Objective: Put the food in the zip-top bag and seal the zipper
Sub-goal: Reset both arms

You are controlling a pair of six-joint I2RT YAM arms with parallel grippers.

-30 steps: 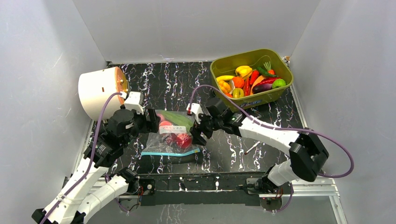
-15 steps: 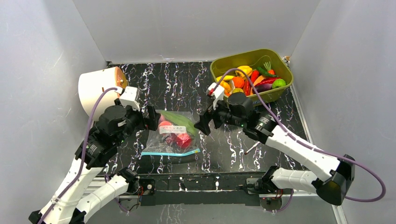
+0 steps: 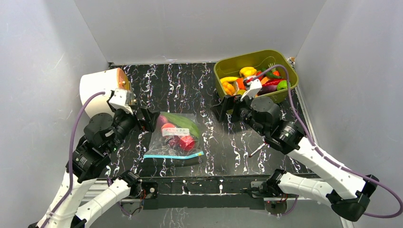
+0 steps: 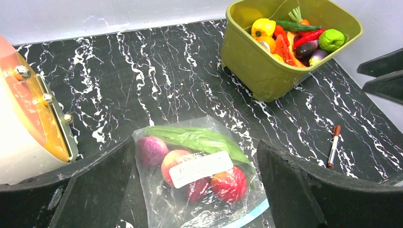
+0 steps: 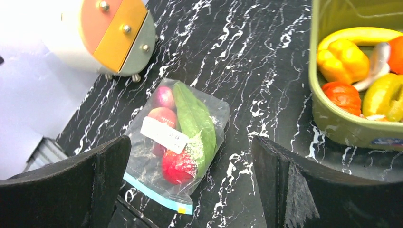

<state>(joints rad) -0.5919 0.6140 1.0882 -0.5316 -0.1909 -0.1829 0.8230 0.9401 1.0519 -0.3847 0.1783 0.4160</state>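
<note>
Both grippers have backed off the bag (image 3: 175, 137) since 1.0 s ago. The left gripper (image 3: 144, 118) drew back upward. The right gripper (image 3: 222, 106) swung away toward the tub (image 3: 285, 93). Bag has not shifted.

Left: white drum (image 3: 97, 85) with an orange face lies on its side at the left edge of the table (image 3: 190, 80), just behind the left gripper. Left gripper: jaws spread wide, nothing held, nothing touched. In its wrist view the bag sits between and beyond the two fingers (image 4: 95, 185), apart from both.

Centre: bag flat on the table, between the two grippers. Food inside:
- purple onion (image 3: 162, 121) at the far left corner
- green leaf (image 3: 183, 122) along the far side
- red fruit (image 3: 184, 142) nearer the zipper (image 3: 174, 155)
- white label (image 3: 176, 132) across the middle

Zipper is the near edge, facing the arm bases. Whether it is pressed closed, cannot tell.

Right: right gripper has jaws wide apart, empty, right of the bag and clear of it, just in front of the tub's near left corner. Pen (image 3: 255, 150) lies on the table beside the right arm. Tub stands at the far right corner, filled with mixed toy produce
</note>
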